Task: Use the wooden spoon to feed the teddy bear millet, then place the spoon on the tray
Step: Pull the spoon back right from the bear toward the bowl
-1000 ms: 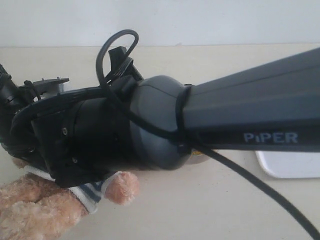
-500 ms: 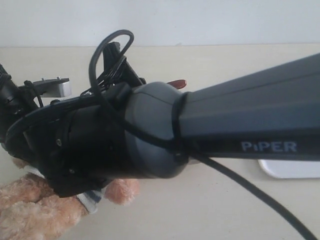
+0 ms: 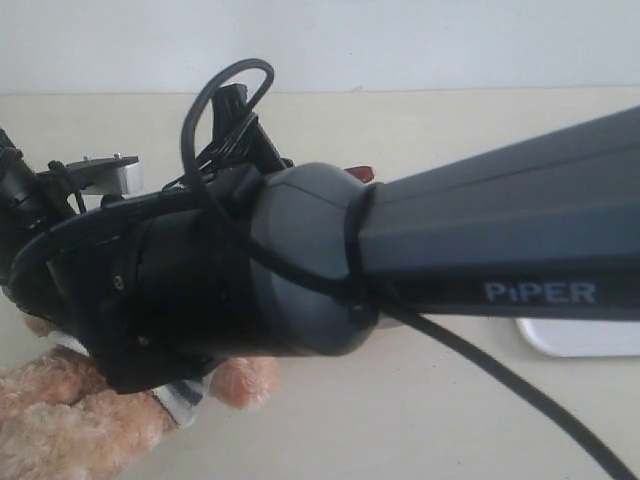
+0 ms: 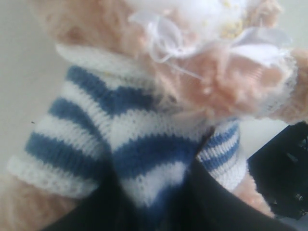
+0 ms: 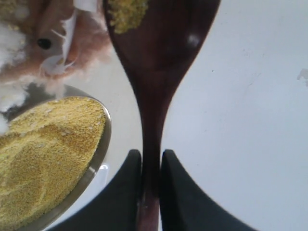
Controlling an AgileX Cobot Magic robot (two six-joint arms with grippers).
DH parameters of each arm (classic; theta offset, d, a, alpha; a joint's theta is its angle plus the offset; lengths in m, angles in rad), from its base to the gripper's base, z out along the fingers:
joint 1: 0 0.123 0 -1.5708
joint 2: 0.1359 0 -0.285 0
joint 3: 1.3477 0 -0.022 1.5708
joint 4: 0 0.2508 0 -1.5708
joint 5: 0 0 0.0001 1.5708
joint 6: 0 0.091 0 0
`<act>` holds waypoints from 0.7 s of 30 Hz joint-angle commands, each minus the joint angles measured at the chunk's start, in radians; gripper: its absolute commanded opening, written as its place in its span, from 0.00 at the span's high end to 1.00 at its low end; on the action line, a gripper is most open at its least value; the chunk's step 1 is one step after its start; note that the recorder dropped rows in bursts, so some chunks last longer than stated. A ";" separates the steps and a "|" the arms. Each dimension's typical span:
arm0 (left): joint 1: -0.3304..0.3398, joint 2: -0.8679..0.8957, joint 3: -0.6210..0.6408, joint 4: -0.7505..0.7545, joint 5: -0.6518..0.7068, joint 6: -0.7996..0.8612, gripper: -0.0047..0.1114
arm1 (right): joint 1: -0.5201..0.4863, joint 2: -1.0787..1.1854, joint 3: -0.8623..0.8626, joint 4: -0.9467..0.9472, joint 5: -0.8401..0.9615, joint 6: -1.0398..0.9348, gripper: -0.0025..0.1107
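My left gripper is shut on the teddy bear, with its dark fingers pinching the navy-and-white striped shirt. In the exterior view the teddy bear's fluffy legs, a paw and part of its shirt show at the lower left. My right gripper is shut on the slim handle of the wooden spoon, whose bowl carries a little millet close to the bear's face. The metal bowl heaped with millet lies just below. A corner of the white tray shows at the right.
The right arm marked PIPER crosses most of the exterior view and hides the bowl and my right gripper there. Its black cable trails to the lower right. The left arm stands at the far left. The beige table lies beneath.
The right arm has shifted slightly left and up, and the reddish spoon tip now shows above it. The bear and the left arm stay put.
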State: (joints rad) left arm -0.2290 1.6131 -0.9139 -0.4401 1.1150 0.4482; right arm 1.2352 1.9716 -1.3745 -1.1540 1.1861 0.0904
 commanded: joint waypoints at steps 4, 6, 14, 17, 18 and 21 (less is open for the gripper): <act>-0.002 -0.002 -0.004 -0.016 0.015 0.001 0.93 | -0.005 -0.006 0.001 0.066 0.000 -0.005 0.98; -0.002 -0.002 -0.004 -0.016 0.015 0.001 0.93 | -0.015 -0.006 0.001 0.091 0.010 -0.019 0.98; -0.002 -0.002 -0.004 -0.016 0.015 -0.001 0.93 | -0.064 -0.009 -0.020 0.221 0.010 -0.040 0.98; -0.002 -0.002 -0.004 -0.016 0.012 -0.001 0.93 | -0.069 -0.009 -0.046 0.277 -0.002 -0.076 0.98; -0.002 -0.002 -0.004 -0.016 0.012 -0.001 0.93 | -0.069 -0.009 -0.050 0.282 -0.008 -0.076 0.98; -0.002 -0.002 -0.004 -0.016 0.010 -0.001 0.93 | -0.069 -0.009 -0.055 0.221 -0.011 -0.067 0.98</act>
State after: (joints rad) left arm -0.2290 1.6131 -0.9139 -0.4401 1.1150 0.4482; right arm 1.1725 1.9716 -1.4229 -0.8916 1.1755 0.0259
